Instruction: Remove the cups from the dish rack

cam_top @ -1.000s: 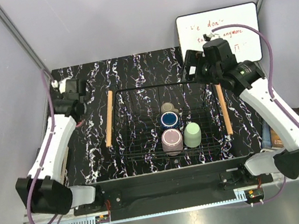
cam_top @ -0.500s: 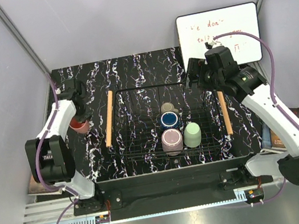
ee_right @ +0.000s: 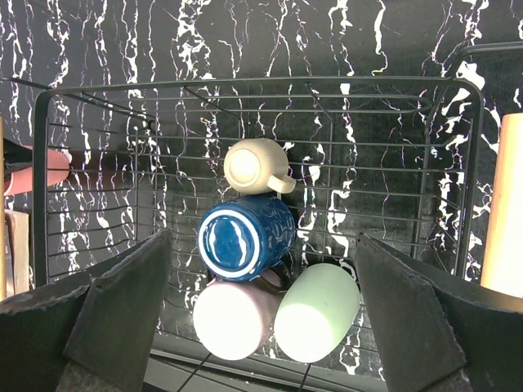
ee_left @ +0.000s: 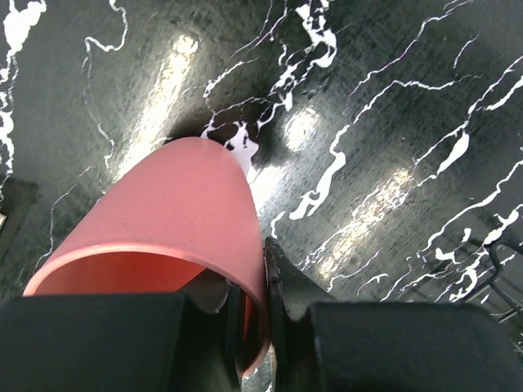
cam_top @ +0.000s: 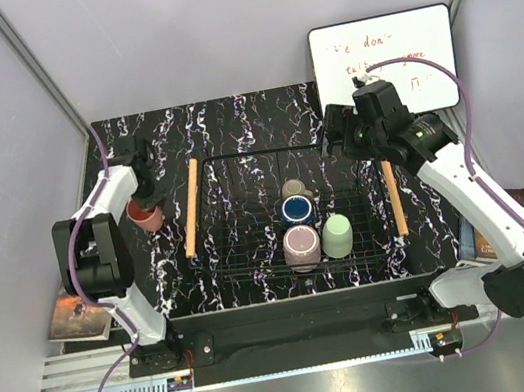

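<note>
Left pincer (ee_left: 252, 302) was clamped on the rim of the pink cup (ee_left: 163, 220), tilted over the counter (ee_left: 392, 122) at 9 o'clock of the rack (ee_right: 253, 80). Right pincer (cam_top: 334, 128) hung wide open over the rack's 1 o'clock corner. Inside sat the beige cup (cam_top: 293, 188), the blue cup (cam_top: 298, 210) at its 6 o'clock, the mauve cup (cam_top: 301, 243) below that, and the mint cup (cam_top: 337, 235) at the mauve cup's 3 o'clock

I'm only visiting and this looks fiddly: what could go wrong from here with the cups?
The left jaws pinch the small pink cup by one wall at its rim, tilted over the black marbled table; it could slip, or roll once released.
The beige cup, dark blue cup, mauve cup and mint green cup huddle together in the black wire dish rack; the open right jaws, reaching for one, might knock its neighbours.
</note>
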Controlling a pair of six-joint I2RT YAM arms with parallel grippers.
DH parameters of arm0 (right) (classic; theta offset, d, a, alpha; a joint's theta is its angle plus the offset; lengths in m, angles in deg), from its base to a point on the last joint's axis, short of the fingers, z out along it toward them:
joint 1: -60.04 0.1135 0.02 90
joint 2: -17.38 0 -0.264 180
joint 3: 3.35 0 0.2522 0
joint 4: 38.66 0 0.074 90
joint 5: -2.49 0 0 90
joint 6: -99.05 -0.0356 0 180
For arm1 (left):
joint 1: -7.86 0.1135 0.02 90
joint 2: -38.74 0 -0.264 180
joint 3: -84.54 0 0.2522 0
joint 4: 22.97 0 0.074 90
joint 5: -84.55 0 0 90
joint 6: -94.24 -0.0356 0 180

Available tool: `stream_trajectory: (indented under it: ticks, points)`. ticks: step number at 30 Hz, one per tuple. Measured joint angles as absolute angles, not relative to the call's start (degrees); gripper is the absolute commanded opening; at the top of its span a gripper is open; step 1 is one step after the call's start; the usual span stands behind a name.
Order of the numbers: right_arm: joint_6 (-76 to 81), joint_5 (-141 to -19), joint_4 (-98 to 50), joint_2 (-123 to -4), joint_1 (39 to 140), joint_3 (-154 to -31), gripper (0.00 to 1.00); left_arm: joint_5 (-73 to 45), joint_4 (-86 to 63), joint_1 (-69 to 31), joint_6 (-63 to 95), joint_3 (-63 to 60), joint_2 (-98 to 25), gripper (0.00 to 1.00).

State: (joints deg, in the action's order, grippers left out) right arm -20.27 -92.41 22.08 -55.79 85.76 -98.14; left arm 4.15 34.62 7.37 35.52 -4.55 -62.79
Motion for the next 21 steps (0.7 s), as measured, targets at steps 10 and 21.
stream_trajectory:
  ticks: [10,21]
  points:
    - [-20.27,-91.1,22.1,-56.51,85.76,-98.14,1.0,2.34,33.94,8.83,35.55,-5.38,-63.75,0.49]
    - [-20.3,-90.84,22.06,-56.51,85.76,-98.08,1.0,2.43,33.9,9.0,35.74,-5.09,-57.92,0.73]
